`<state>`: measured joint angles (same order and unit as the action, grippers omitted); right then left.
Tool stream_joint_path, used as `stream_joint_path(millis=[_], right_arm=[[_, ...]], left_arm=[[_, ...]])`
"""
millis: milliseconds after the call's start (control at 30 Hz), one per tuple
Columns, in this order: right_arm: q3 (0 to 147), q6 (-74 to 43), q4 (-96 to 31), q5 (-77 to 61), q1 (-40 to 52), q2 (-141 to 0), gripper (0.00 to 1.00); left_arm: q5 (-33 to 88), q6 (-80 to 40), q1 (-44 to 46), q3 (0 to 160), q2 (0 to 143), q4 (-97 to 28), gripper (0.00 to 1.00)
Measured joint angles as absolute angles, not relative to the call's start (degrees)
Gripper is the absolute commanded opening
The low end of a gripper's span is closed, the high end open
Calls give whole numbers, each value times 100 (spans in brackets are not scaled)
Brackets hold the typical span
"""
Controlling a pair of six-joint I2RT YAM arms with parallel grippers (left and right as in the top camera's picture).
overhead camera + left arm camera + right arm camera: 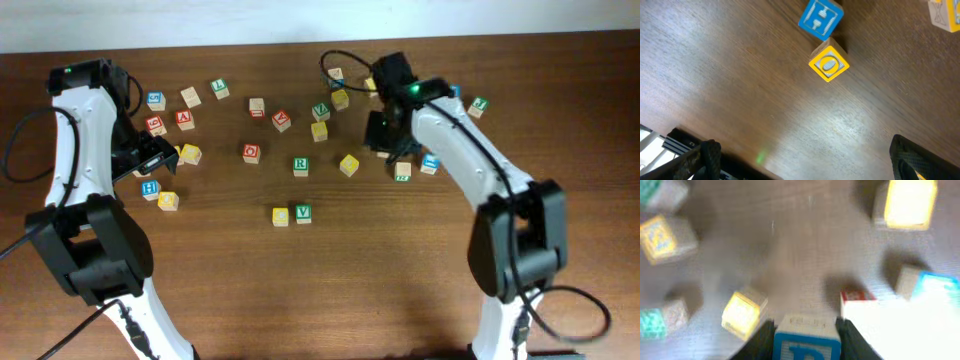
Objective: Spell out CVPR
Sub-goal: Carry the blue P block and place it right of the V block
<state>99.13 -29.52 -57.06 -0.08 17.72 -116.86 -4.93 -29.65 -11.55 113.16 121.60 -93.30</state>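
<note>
A blue P cube (807, 341) sits between the dark fingers of my right gripper (807, 347), which is shut on it; this view is blurred. In the overhead view the right gripper (384, 133) hangs over the back right cluster and hides the P. A yellow C cube (280, 216) and a green V cube (303, 213) stand side by side at the table's front middle. The green R cube (300, 166) lies alone behind them. My left gripper (155, 155) stands open at the left over bare wood (805, 165), holding nothing.
Several other letter cubes are scattered along the back, such as a red one (281, 120) and a yellow one (348, 165). A blue cube (821, 19) and a yellow cube (829, 64) lie ahead of the left gripper. A black cable (335, 62) loops at the back.
</note>
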Motion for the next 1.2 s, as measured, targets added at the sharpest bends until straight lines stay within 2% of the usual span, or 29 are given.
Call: stream_joint_path(millis=[67,133,267,467,700,867,900,1200], right_arm=[[10092,-2753,-6748,-561,1798,-11349,26],[10018,-2646,-7074,-784,1997,-11347,26],[9070,-2908,-6366,-803,3175,-11375,26],[8270,-3413,-4768,-467,3632,-11384,27],[7695,-3430,-3898,-84,3649,-11386,27],[7627,-3433,-3756,-89,3649,-11386,28],[7627,-3433,-3715,-89,3656,-11386,36],[7627,-3446,-3671,-123,3660,-11391,36]], left_arm=[[-493,-2965,-1155,11316,12160,-9332,99],[-493,-2965,-1155,11316,12160,-9336,99],[-493,-2965,-1155,11316,12160,-9327,99],[-493,-2965,-1155,11316,12160,-9336,99],[-493,-2965,-1155,11316,12160,-9334,99],[-493,-2965,-1155,11316,12160,-9336,99],[-493,-2965,-1155,11316,12160,-9336,99],[-493,-2965,-1155,11316,12160,-9336,99]])
